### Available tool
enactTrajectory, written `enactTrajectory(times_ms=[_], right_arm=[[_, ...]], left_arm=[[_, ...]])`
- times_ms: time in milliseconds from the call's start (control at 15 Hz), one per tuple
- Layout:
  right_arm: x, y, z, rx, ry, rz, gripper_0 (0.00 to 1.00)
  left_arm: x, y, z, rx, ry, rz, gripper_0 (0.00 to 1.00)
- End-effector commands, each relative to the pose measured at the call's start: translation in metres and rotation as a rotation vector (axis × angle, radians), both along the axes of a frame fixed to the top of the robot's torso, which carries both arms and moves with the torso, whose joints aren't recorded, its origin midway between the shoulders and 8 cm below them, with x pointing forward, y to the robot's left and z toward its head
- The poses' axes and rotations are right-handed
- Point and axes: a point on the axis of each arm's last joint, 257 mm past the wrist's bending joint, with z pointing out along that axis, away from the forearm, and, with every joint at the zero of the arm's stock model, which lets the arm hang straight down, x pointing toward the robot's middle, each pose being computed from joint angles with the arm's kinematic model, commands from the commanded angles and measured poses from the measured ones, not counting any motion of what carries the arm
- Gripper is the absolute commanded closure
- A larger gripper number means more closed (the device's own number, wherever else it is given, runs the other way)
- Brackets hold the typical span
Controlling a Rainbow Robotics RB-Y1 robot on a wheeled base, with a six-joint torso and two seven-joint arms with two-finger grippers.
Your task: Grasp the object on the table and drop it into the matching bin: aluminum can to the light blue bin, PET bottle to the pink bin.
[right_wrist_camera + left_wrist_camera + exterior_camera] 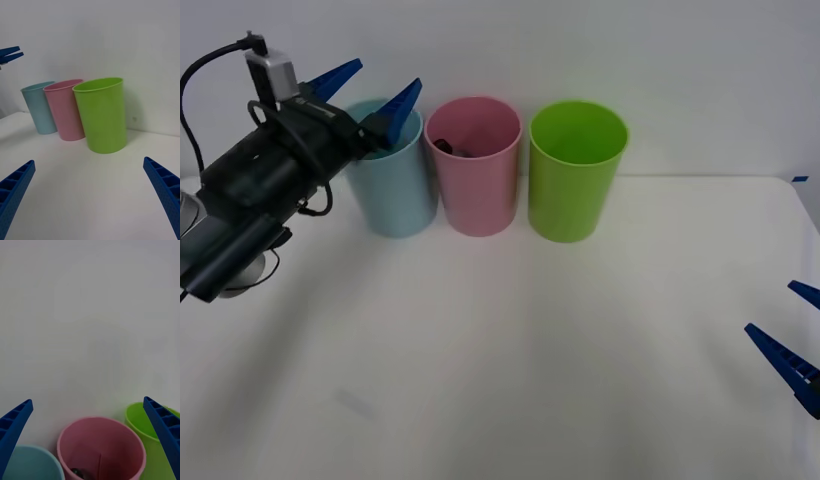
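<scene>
Plain white wall behind, wide flat white tabletop in front, bare apart from a row of three tall round tapered plastic bins at the far side: pale light blue bin, pink bin just beside it, lime green bin next. The small bottle w/ dark body lies inside the pink bin, only a dark bit showing past the rim — the left wrist view also catches something dark at that bin's bottom. So, judging by this, the drop looks done. Left gripper hangs raised over the light blue bin's rim, close to the pink bin, jaws apart and holding nothing. Right gripper is parked raised at the tabletop's right edge, well apart from the bins, jaws apart too. Risks from here: the left arm sits right over the blue rim, so a low or sideways pull-back could clip it and tip the bin — and, since the bins stand nearly touching, prob. knock the pink one and spill the bottle. A lift before any sideways travel would avoid that. Count: bins 3, bottle 1, cans 0 seen, grippers 2.
</scene>
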Motion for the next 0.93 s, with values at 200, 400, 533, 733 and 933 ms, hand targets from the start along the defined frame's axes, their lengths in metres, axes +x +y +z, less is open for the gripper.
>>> enactTrajectory(times_ms=[200,400,533,733,933], right_arm=[[0.000,0.000,0.000,0.000,0.000,0.000,0.00],[0.000,0.000,0.000,0.000,0.000,0.000,0.00],[0.000,0.000,0.000,0.000,0.000,0.000,0.00],[0.000,0.000,0.000,0.000,0.000,0.000,0.00],[0.000,0.000,0.000,0.000,0.000,0.000,0.00]], left_arm=[[-0.040,0.044,-0.026,0.039,-0.006,0.007,0.00],[-0.059,0.068,-0.056,0.099,0.017,0.017,0.00],[-0.073,0.080,-0.075,0.143,0.034,0.016,0.00],[-0.098,0.095,-0.105,0.202,0.074,-0.002,0.00],[-0.127,0.104,-0.141,0.268,0.128,-0.031,0.00]])
